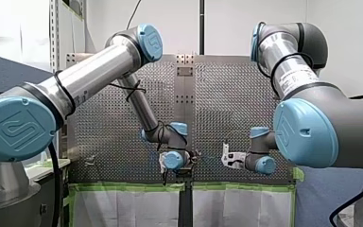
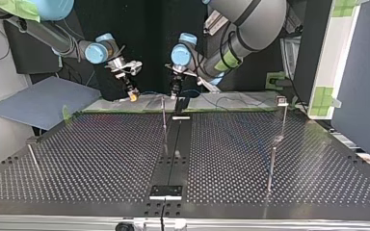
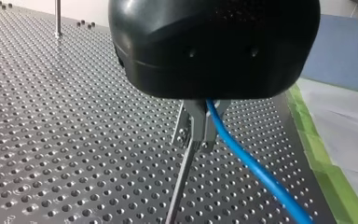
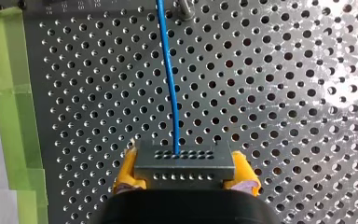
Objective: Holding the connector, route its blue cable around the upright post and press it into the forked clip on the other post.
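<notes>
Our right gripper (image 4: 185,173) pinches the connector (image 4: 186,158) between its yellow pads (image 4: 127,170), whose lower parts the black body hides. The blue cable (image 4: 170,79) leaves the connector's face and runs ahead over the perforated table (image 4: 284,116) until the frame cuts it off. Our left gripper (image 3: 198,133) has its metal fingers (image 3: 191,126) pressed together on the cable, which comes out between them; their roots are hidden under the black housing. The thin rod below them is a post. In the top view the upright post (image 2: 164,113) stands near both grippers, the forked clip (image 2: 282,101) well apart at the right, its fork too small to read
</notes>
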Motion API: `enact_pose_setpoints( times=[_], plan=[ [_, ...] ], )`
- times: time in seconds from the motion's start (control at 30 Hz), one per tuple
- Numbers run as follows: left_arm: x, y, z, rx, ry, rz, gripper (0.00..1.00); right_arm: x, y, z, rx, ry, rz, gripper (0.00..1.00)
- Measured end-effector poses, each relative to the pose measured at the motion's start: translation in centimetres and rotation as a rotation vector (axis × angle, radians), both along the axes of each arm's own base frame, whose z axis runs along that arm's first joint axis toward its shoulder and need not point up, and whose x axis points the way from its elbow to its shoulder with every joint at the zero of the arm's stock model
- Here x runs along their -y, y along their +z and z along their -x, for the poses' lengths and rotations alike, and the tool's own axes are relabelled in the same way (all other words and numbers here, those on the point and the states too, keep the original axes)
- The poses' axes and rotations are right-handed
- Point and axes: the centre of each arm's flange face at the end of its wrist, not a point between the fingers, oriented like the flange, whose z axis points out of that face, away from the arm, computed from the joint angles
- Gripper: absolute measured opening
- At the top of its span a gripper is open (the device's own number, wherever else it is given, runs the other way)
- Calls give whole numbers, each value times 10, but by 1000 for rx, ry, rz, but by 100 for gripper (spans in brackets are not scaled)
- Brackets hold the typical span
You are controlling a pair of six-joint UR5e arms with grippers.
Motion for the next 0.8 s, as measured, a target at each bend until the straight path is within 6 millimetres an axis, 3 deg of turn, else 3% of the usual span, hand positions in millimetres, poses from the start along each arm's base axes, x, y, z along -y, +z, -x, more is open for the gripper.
enact_pose_setpoints(
  times=[0.23,0.8],
  plan=[
    [-1,-8,-1,-3,-1,6,0,4,1,1,12,-22,-3,0],
    [-3,-6,-14,-7,-29,20,0,10,4,0,25,-44,-4,0]
  ],
)
